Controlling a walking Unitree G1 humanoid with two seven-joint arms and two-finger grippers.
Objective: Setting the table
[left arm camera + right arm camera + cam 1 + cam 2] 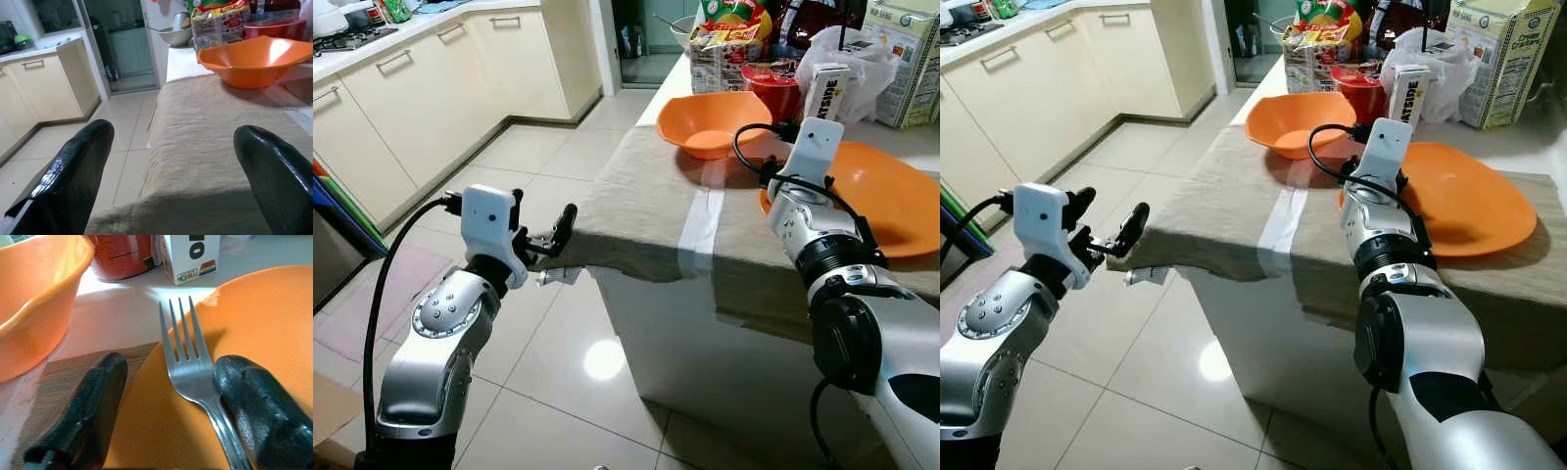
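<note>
The table [1234, 382] is draped in a tan cloth [1224, 211]; an orange bowl [1298, 122] and orange plate [1464, 201] are set on the cloth.

Left claw [1108, 235] out at the near corner of the tan cloth [1234, 211], fingers spread | right arm [1381, 215] reaching over the tabletop [1538, 147] to the orange plate [1469, 201] | orange bowl [1295, 122] further back, red tub [1359, 91] and cartons behind it | cream cabinets [1028, 88] left
</note>
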